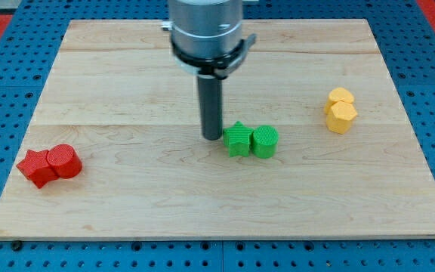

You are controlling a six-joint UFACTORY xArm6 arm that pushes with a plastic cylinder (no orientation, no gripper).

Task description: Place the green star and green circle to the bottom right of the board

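A green star (238, 139) and a green circle (265, 141) sit side by side, touching, just right of the board's middle, the star on the left. My tip (212, 137) rests on the board right beside the star's left edge, touching it or nearly so. The dark rod rises from there to the grey arm head at the view's top.
A red star (35, 168) and a red circle (64, 160) sit together at the view's lower left. Two yellow blocks, one (340, 97) above a yellow hexagon (341, 116), sit at the right. The wooden board (217, 219) lies on a blue pegboard surface.
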